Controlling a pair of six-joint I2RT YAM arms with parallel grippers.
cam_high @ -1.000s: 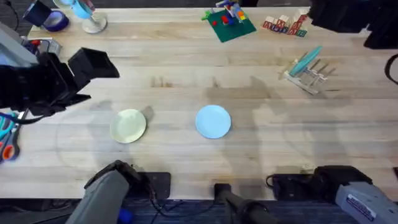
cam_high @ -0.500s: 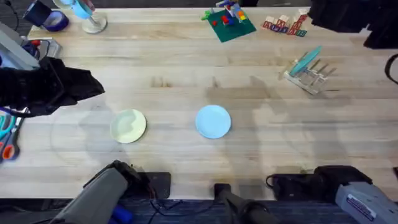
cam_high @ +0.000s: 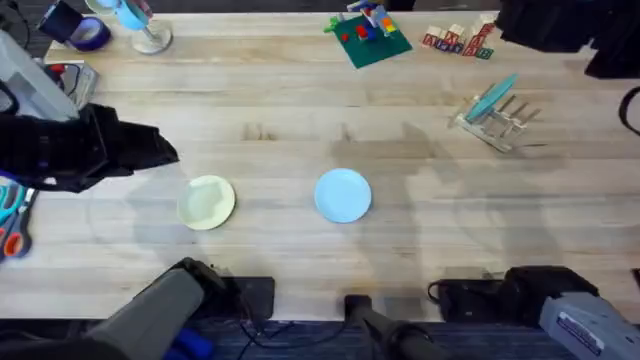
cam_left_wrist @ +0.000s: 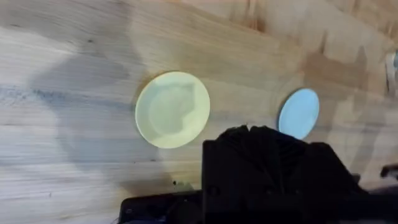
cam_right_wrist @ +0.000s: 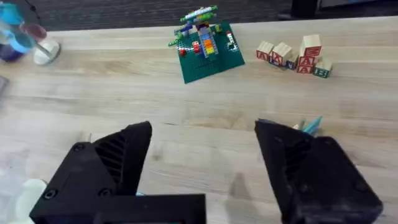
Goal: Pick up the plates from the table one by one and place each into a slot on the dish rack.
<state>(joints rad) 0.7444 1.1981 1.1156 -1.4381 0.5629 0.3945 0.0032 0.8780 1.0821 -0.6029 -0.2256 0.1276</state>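
My left hand (cam_high: 150, 150) hangs over the left side of the worktop (cam_high: 300, 110), just up and left of the cream-yellow plate (cam_high: 206, 202). From the overhead and from its own wrist view I can tell that its fingers are shut, and it has hold of nothing that I can see.

Two plates lie flat on the worktop, well apart from each other. First the cream-yellow one, then the light blue plate (cam_high: 343, 194) near the middle. My left wrist view shows both: the cream-yellow plate (cam_left_wrist: 173, 109) closer, the light blue plate (cam_left_wrist: 299, 113) farther off.

That makes three plates in all, because the third, a teal plate (cam_high: 493, 98), already stands tilted in the dish rack (cam_high: 495, 122) on the far right of the worktop. One rack, one plate in it.

Behind, along the far edge, one green baseplate (cam_high: 367, 38) carries coloured bricks, and beside it sits one cluster of wooden letter blocks (cam_high: 459, 40).

My right hand (cam_right_wrist: 202, 162) is spread wide, both black fingers far apart, with nothing between them.
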